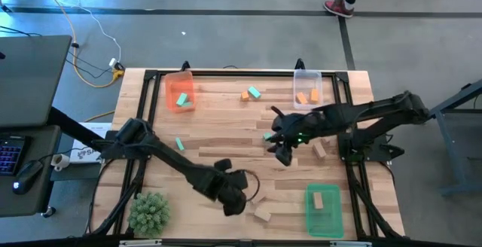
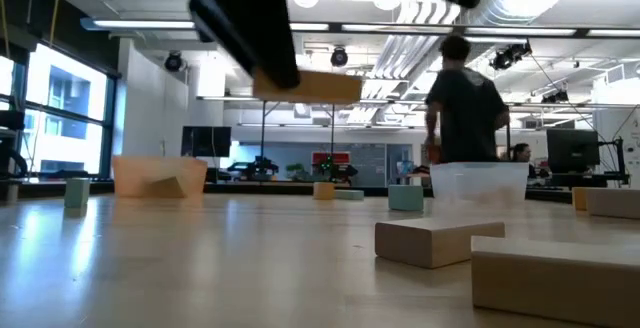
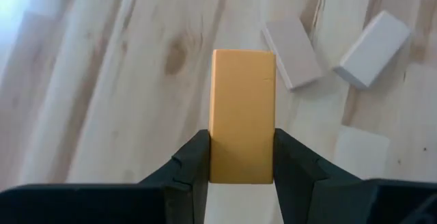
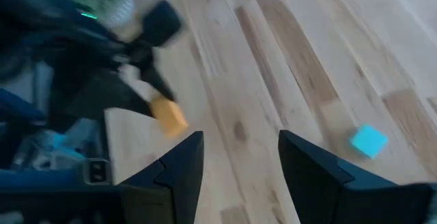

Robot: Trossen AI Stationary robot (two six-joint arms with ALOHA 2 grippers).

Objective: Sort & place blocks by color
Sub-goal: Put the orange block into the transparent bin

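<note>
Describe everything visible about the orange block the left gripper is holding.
The orange block is a smooth, plain cuboid of painted-looking wood, unmarked. The left gripper pinches its long sides between both fingers, one end protruding forward. It is lifted off the table, touching only the fingers, above the near middle, with two tan blocks lying beyond it.

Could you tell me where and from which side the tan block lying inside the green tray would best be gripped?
The tan block lies flat in the green tray, clear of its walls. I would come straight down from above and close the pincer across its two long faces at mid-length; they look parallel and nearer together than its ends. The right pincer, open and empty, looks nearer; the left pincer already holds an orange block.
</note>
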